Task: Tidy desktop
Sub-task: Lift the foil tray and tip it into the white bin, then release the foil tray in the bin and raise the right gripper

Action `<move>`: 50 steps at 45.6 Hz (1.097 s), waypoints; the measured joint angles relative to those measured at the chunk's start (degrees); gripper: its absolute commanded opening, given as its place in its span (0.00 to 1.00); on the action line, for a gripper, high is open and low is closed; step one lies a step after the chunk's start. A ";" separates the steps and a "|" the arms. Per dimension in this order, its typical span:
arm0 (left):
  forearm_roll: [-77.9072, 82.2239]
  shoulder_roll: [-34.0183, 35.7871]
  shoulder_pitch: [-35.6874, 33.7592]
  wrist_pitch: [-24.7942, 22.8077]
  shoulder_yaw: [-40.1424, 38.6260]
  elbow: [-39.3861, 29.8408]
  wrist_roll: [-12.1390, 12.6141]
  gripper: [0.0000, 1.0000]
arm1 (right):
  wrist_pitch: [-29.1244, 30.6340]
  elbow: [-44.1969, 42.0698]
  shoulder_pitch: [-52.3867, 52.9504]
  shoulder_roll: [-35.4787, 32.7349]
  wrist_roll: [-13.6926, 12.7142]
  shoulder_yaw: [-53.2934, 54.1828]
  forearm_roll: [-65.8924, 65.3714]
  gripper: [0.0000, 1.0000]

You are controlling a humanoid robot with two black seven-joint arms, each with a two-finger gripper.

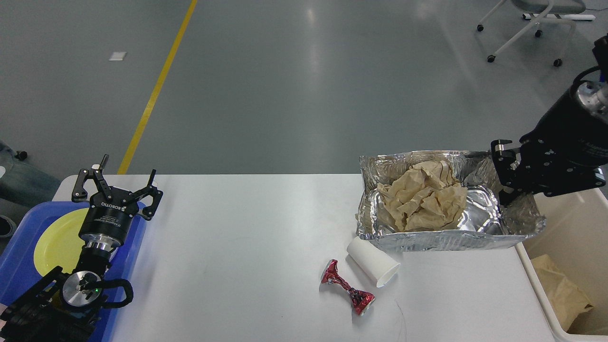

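Observation:
The white desktop fills the lower part of the head view. My right gripper is shut on the right rim of a crumpled foil tray and holds it lifted above the desktop's far right part. A wad of brown paper lies in the tray. A white paper cup lies on its side on the desktop below the tray. A crushed red can lies left of the cup. My left gripper is open and empty above the blue tray's far edge.
A blue tray with a yellow plate sits at the desktop's left end. A cream plastic bin stands past the right edge with brown paper in it. An office chair stands far back right.

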 measured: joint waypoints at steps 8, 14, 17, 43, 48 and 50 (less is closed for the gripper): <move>0.00 0.00 0.01 0.00 0.00 0.00 0.00 0.96 | 0.04 0.06 0.53 0.09 0.01 -0.80 0.01 0.00; 0.00 0.00 0.01 0.00 0.00 0.00 0.00 0.96 | -2.18 -0.44 0.50 -0.37 0.01 -4.33 0.06 0.00; 0.00 0.00 0.02 0.00 0.00 0.00 0.00 0.96 | -4.77 -1.24 -0.06 -1.53 0.01 -7.47 0.10 0.00; 0.00 0.00 0.02 0.00 0.00 -0.02 -0.04 0.96 | -16.99 -45.64 -53.63 -24.47 0.01 8.36 -3.45 0.00; -0.01 0.00 0.02 0.00 0.00 0.00 -0.04 0.96 | -20.67 -57.56 -70.22 -23.24 0.00 19.46 -3.46 0.00; 0.01 0.00 0.02 0.00 0.00 0.00 -0.03 0.96 | -22.85 -61.15 -75.46 -22.10 0.02 23.09 -3.44 0.00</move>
